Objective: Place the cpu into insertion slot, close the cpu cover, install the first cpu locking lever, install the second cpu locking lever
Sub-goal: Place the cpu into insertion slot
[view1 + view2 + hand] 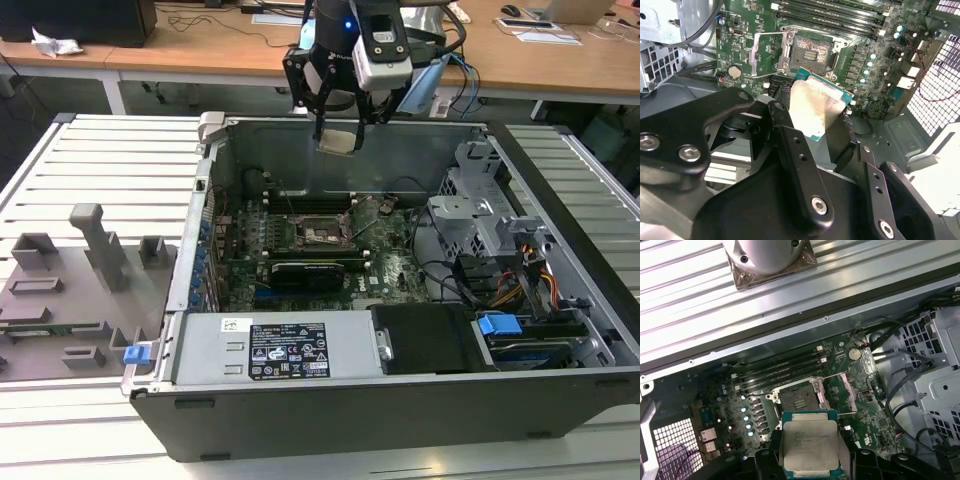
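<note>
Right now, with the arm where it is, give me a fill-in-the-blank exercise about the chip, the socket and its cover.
1. The gripper is shut on the ____.
2. The insertion slot on the green motherboard is ____ of any chip.
3. The cpu cover beside the slot stands ____, not closed.
Missing words: cpu; empty; open.

Wooden desks (200,55) stand behind a slatted metal table (100,170).

- open dark computer case (400,420) on a slatted white table (120,150)
- grey fixture blocks (95,245) at the exterior view's left, beside the case
- long black expansion card (315,268) inside the case
</note>
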### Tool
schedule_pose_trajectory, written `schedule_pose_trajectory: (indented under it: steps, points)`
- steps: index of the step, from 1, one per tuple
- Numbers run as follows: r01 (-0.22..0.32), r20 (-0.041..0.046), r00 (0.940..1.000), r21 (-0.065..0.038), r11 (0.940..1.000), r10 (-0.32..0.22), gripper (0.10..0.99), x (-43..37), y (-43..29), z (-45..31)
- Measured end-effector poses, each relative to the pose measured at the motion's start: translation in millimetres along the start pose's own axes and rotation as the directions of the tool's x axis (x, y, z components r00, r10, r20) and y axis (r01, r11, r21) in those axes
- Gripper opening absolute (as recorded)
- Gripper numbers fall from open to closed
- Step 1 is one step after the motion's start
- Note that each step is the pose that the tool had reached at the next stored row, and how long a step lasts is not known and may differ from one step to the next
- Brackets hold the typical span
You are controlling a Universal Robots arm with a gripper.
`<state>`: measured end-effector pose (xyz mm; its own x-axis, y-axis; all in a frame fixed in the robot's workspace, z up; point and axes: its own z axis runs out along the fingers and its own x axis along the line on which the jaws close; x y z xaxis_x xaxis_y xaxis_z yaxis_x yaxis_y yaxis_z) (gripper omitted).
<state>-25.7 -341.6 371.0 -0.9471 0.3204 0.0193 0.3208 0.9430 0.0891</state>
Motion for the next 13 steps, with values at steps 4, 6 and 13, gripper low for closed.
schedule_pose_trajectory:
  steps: [4,6,13]
  points:
    - [-0.017,0.0016,0.9999,0.0,0.9999,0.017,0.529,0.0,0.0,0.1]
    - [-0.028,0.0025,0.9996,-0.001,0.9996,0.028,0.529,0.0,0.0,0.1]
    - [-0.069,0.0062,0.9976,-0.001,0.9976,0.069,0.529,0.0,0.0,0.1]
